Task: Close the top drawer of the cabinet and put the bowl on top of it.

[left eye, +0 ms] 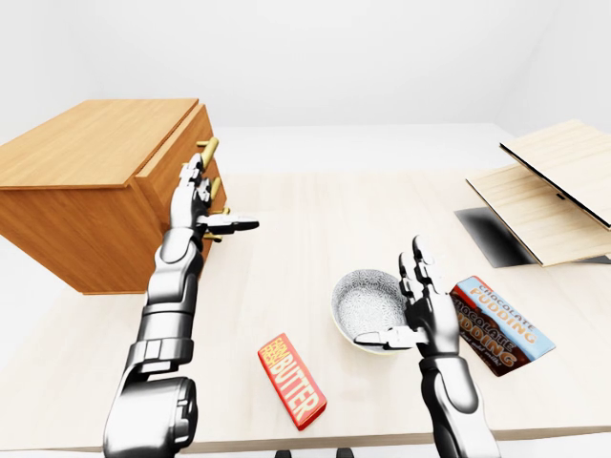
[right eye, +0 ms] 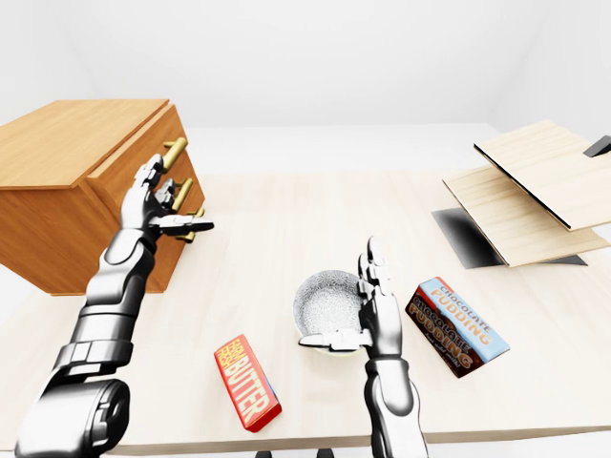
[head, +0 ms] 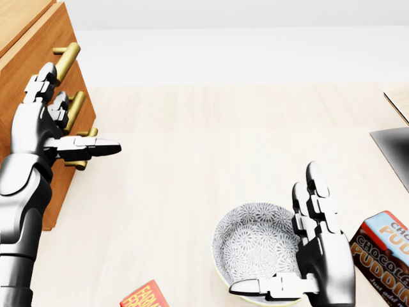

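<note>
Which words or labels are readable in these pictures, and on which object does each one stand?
"BUTTER": on the red butter box; the small yellow line beside it is too blurred.
"CHOCOLATE PUDDING": on the pudding box; in the head view a smaller line starts "Just add", then is cut off.

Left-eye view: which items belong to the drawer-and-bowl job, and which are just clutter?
Job: cabinet, top drawer handle, bowl, left hand, right hand.
Lying about: butter box, chocolate pudding box, tilted wooden boards.

Chrome-and-black segmented arms [left eye: 177,277], 4 fingers [head: 317,182] and a thumb each
</note>
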